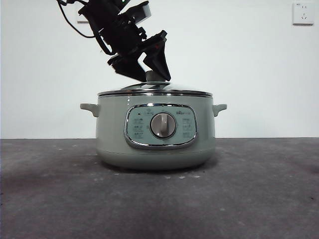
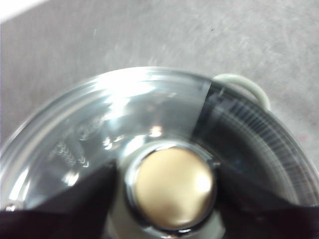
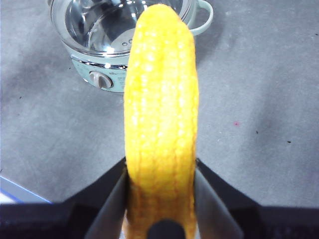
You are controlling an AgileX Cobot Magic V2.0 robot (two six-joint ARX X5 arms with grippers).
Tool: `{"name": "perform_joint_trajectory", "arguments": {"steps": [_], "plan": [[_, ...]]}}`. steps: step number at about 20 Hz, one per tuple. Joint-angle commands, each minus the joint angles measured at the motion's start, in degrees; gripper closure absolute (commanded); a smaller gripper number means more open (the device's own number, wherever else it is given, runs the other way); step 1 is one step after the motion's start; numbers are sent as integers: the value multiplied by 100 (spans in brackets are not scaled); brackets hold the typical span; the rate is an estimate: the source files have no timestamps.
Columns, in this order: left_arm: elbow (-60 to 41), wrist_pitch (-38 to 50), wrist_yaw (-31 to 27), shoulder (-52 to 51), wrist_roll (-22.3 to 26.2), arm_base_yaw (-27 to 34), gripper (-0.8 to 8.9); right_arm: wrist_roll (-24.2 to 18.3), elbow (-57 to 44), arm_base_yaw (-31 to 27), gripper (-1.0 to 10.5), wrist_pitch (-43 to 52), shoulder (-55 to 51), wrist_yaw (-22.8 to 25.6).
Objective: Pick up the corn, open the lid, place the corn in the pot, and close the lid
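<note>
1. The corn point(image 3: 160, 124) is already picked up. The right gripper point(image 3: 160, 199) has its two black jaws clamped on the cob's lower end, one on each side, and the yellow ridged body sticks straight out from them. It hangs high over the table point(image 3: 259, 124), well apart from the pot point(image 3: 99, 74), which sits far below in the right wrist view.

2. The lid point(image 1: 155, 91) is on the pot, chrome rim seated flat all around as far as the front view shows. So "open the lid" looks not yet done.

3. The left gripper point(image 1: 152, 69) comes down from the upper left in the front view and sits right at the knob point(image 2: 174, 186). In the left wrist view its dark jaws stand apart, one on each side of the knob. Whether they're actually pressing on it or just flanking it is hard to tell, but they look very close.

4. Progress guess: step one of four done. Left to go: lift the lid, drop the corn in, put the lid back.

5. Pot contents: through the glass it's mostly glare and reflections. Nothing obvious shows inside, but that can't really be confirmed from these views.

6. Around it: the pot stands upright on the dark grey table, dial point(image 1: 163, 125) facing the front camera, with a plain white wall point(image 1: 259, 59) and a socket point(image 1: 303, 13) behind.
</note>
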Motion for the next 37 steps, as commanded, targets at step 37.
{"name": "perform_joint_trajectory", "arguments": {"steps": [37], "plan": [[-1696,-1805,0,-4513,197,1204,820,0,3757,999,958,1493,5810,-538]]}}
